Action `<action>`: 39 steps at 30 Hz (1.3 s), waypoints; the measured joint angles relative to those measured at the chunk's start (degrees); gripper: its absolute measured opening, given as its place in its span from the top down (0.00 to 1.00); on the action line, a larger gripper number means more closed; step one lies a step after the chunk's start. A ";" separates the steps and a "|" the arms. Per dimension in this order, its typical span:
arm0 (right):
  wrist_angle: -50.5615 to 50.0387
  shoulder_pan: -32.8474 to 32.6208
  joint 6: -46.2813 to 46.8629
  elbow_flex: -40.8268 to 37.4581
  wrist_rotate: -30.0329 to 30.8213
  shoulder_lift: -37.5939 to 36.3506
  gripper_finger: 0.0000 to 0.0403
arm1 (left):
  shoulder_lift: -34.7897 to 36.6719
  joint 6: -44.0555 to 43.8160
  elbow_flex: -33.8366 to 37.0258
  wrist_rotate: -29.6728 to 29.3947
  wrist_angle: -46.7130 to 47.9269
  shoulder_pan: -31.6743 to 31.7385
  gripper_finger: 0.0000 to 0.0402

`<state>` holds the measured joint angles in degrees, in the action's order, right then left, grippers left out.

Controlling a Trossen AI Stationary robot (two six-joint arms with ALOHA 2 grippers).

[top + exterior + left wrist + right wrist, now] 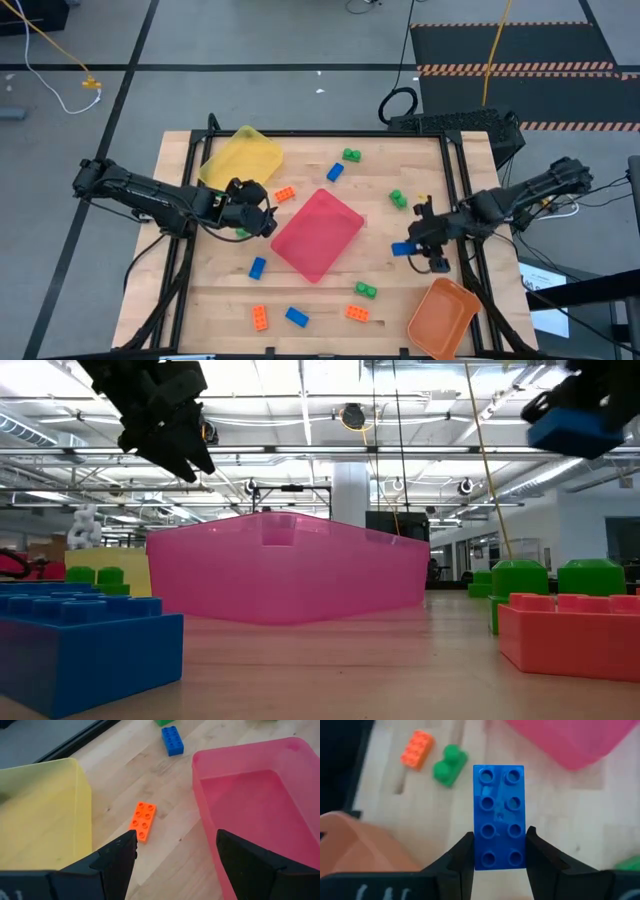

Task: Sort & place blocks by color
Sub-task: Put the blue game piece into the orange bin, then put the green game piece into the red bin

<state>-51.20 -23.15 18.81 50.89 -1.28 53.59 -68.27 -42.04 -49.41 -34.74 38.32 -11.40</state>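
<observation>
The right claw (499,851) gripped a blue eight-stud block (499,815) above the surface (420,300), between the pink tray (318,234) and orange tray (443,318). The left claw (175,857) gaped wide over an orange block (142,821) beside the yellow tray (241,156). All three trays held nothing.

A pale wooden desk (220,290) stands on a grey floor (250,40) crossed by dark lines and hazard-striped mats (510,68), under white ceiling lights (300,380).
</observation>
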 joint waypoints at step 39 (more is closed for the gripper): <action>-3.50 -38.11 50.29 3.74 -1.86 17.10 0.38 | 0.00 0.20 -0.01 3.65 -2.62 -0.32 0.31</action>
<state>-54.70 -61.25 69.10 54.63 -3.14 70.70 -68.27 -41.85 -49.41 -31.09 35.70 -11.72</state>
